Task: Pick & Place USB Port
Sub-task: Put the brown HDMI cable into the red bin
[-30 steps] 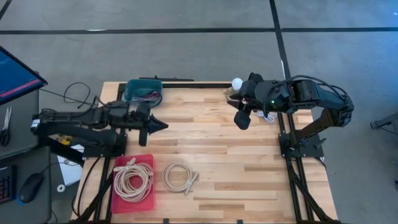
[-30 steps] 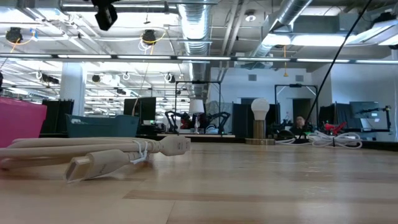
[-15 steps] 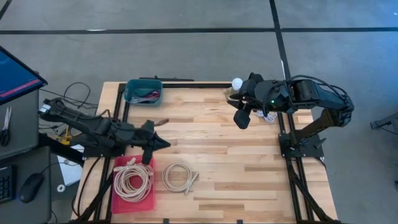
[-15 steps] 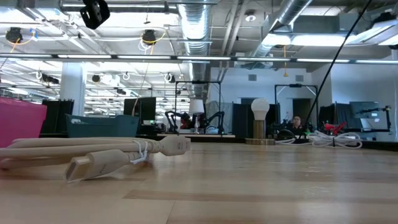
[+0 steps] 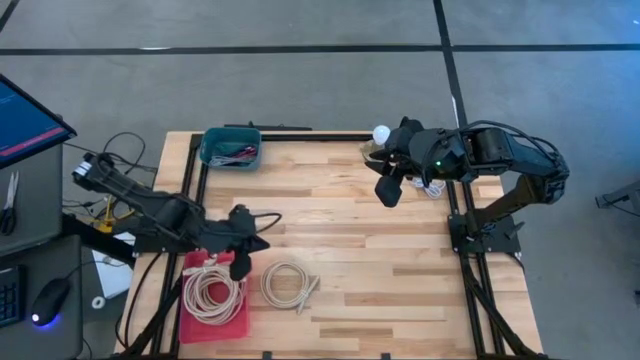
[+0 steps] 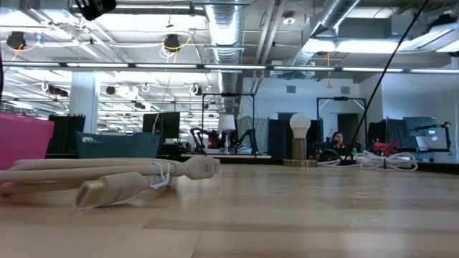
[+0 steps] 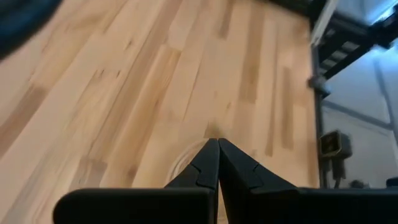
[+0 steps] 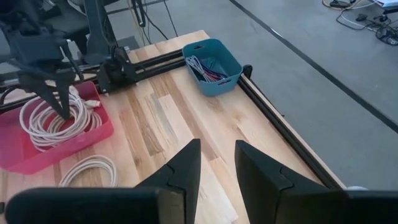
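High view: I see a coiled cable loose on the table, lower centre; a second coil lies in the pink tray at lower left; my left gripper, clenched empty, hangs over the table just past that tray's upper right corner; my right gripper, parted, holding nothing, waits upper right; teal bin upper left.

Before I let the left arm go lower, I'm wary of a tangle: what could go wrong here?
The left gripper is shut, above the table, pointing towards the loose cable coil; shut fingers may push the coil instead of grasping it. A second coil lies in the pink tray just beside it and might get dragged.
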Robot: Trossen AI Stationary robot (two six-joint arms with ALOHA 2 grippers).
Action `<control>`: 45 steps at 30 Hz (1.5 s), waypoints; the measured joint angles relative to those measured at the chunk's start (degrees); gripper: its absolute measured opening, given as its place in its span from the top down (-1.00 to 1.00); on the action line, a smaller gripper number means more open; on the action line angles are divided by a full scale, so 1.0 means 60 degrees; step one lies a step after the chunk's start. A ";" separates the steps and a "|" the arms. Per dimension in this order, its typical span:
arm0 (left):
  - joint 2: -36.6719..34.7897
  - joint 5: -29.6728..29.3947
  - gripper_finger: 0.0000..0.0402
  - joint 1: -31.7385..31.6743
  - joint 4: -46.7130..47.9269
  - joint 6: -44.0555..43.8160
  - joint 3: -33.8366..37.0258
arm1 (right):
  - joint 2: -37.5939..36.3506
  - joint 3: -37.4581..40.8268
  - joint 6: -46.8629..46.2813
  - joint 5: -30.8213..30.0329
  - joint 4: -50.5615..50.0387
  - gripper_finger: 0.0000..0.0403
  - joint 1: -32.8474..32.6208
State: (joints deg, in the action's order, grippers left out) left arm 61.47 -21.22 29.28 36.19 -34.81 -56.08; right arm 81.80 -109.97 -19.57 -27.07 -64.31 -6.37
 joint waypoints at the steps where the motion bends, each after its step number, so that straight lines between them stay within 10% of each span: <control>1: 0.0097 0.0005 0.98 0.0011 0.0275 -0.0152 -0.0106 | 0.0000 0.0000 0.0000 0.0000 -0.0004 0.55 0.0000; 15: 0.0219 0.0118 0.94 -0.0344 0.0289 -0.0773 -0.0031 | 0.0000 0.0004 -0.0004 0.0003 -0.0610 0.55 0.0000; 26: 0.0807 0.0635 0.40 -0.0857 0.0094 -0.1031 0.0030 | 0.0000 0.0007 0.0000 0.0007 -0.1362 0.55 0.0010; 45: 0.4106 0.1045 0.05 -0.0932 0.0099 -0.1019 0.0033 | 0.0000 0.0007 0.0103 0.0003 -0.1792 0.55 0.0010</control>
State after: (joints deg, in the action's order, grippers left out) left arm 86.10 -14.95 23.68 36.78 -40.92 -55.88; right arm 81.80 -109.93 -18.95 -27.05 -75.07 -6.31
